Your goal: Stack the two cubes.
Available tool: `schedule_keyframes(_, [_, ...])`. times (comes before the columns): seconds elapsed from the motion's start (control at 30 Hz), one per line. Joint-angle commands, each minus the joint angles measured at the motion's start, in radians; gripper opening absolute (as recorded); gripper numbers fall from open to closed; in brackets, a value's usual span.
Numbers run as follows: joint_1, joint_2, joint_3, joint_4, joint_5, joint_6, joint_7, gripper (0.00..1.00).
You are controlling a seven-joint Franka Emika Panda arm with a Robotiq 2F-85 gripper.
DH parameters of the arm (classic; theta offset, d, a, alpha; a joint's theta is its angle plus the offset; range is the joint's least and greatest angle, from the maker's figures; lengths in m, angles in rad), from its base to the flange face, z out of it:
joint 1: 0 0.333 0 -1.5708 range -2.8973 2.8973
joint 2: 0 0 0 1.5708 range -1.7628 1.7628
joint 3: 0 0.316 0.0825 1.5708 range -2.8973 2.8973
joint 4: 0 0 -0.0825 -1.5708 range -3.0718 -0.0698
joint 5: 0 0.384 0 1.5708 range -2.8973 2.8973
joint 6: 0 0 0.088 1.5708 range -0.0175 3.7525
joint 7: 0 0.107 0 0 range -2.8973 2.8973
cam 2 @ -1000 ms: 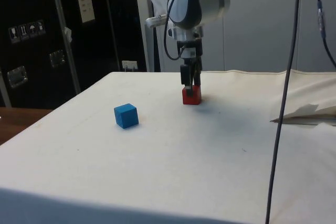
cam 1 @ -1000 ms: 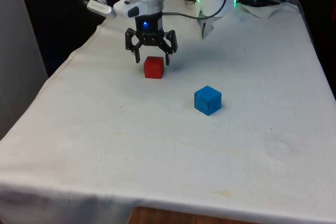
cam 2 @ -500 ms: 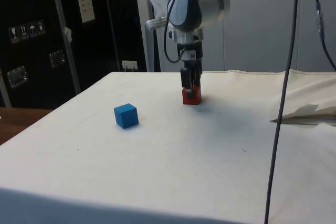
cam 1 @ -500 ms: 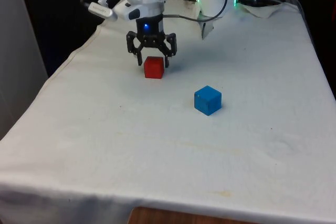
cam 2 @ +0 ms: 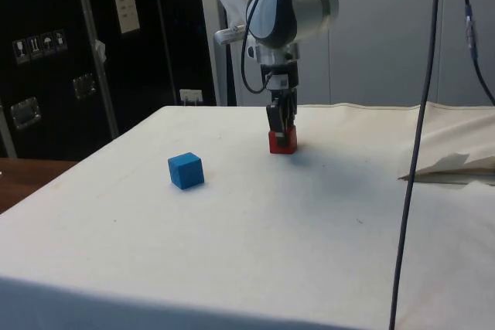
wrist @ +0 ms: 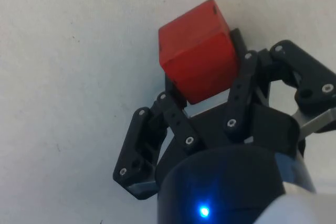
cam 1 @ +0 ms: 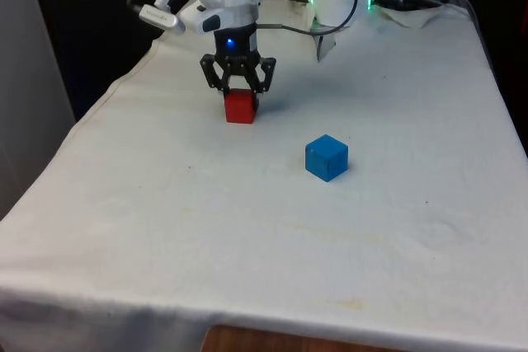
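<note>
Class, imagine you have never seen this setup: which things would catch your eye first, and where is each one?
First, the red cube, bright against the white cloth at the table's far end, with the black hand closed around it from above. Next, the blue cube, sitting alone on the cloth, nearer the camera and towards the front view's right, apart from the red one.
</note>
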Motion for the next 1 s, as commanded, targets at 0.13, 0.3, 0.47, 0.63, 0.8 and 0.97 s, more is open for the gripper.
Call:
schedule_keyframes(0.13, [0.009, -0.011, -0.002, 0.01, -0.003, -0.006, 0.019, 0.01])
schedule_keyframes(0.3, [0.009, -0.023, 0.003, 0.016, -0.001, -0.01, 0.024, 0.01])
schedule_keyframes(0.47, [0.025, -0.029, -0.002, 0.03, -0.013, -0.026, 0.065, 0.01])
schedule_keyframes(0.63, [0.031, -0.033, 0.0, 0.04, -0.013, -0.035, 0.084, 0.01])
schedule_keyframes(0.8, [0.037, -0.039, 0.005, 0.056, -0.012, -0.048, 0.106, 0.01])
schedule_keyframes(0.97, [0.04, -0.04, 0.01, 0.07, -0.012, -0.057, 0.119, 0.01])
